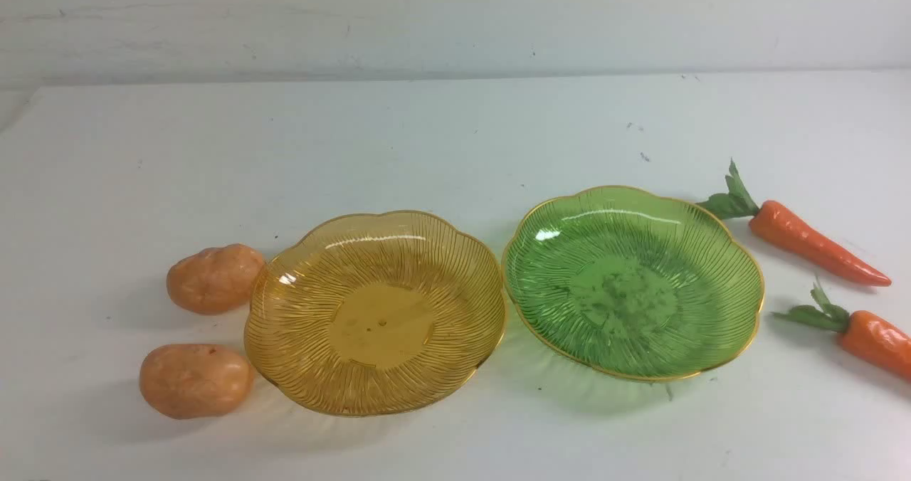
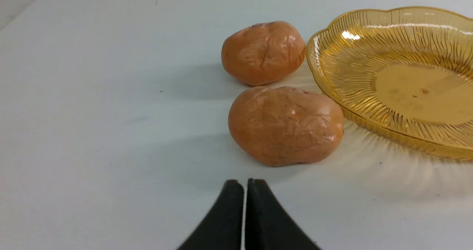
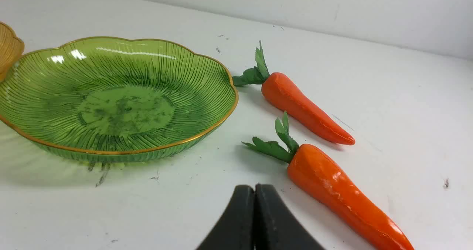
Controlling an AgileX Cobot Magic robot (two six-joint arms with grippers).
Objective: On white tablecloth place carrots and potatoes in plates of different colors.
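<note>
Two potatoes [image 1: 196,381] left of an amber plate [image 1: 377,324]; two carrots [image 1: 815,242] right of a green one.
Both arms' jaws closed, empty; best opened wide before lowering over each vegetable.

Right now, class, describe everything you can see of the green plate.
The green plate is a see-through, ribbed dish, seemingly plastic or glass, with a wavy, gold-edged rim and a flatter round centre showing darker blotches. It sits upright and empty on the white cloth, right of the amber plate, their rims close or touching. The farther carrot's leaves reach its rim; contact is unclear. Light glints off its inner wall.
</note>
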